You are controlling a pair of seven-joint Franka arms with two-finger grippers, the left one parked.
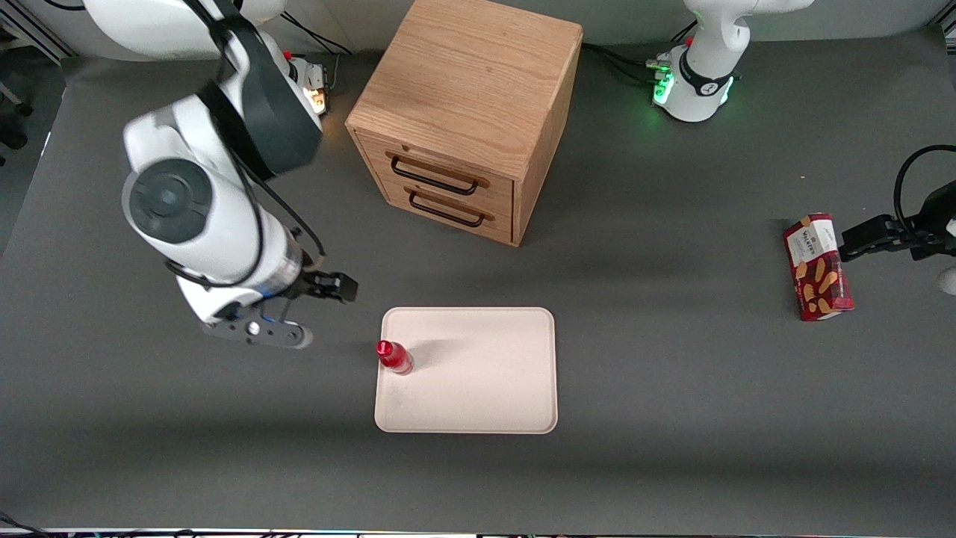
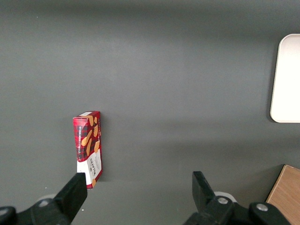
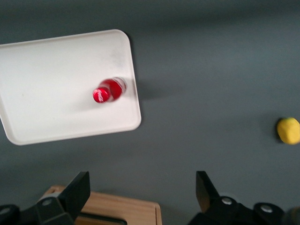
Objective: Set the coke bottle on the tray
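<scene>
The small red coke bottle (image 1: 393, 356) stands upright on the cream tray (image 1: 478, 373), just inside the tray's edge toward the working arm's end. My right gripper (image 1: 321, 314) hovers above the bare table beside that edge, apart from the bottle and raised well over it. In the right wrist view the bottle (image 3: 108, 90) shows cap-up on the tray (image 3: 47, 84), and the gripper (image 3: 143, 192) is open with nothing between its fingers. A corner of the tray (image 2: 287, 79) also shows in the left wrist view.
A wooden two-drawer cabinet (image 1: 467, 112) stands farther from the front camera than the tray; its drawer front shows at the bottom edge of the right wrist view. A red biscuit box (image 1: 818, 267) lies toward the parked arm's end. A yellow lump (image 3: 288, 130) sits on the table.
</scene>
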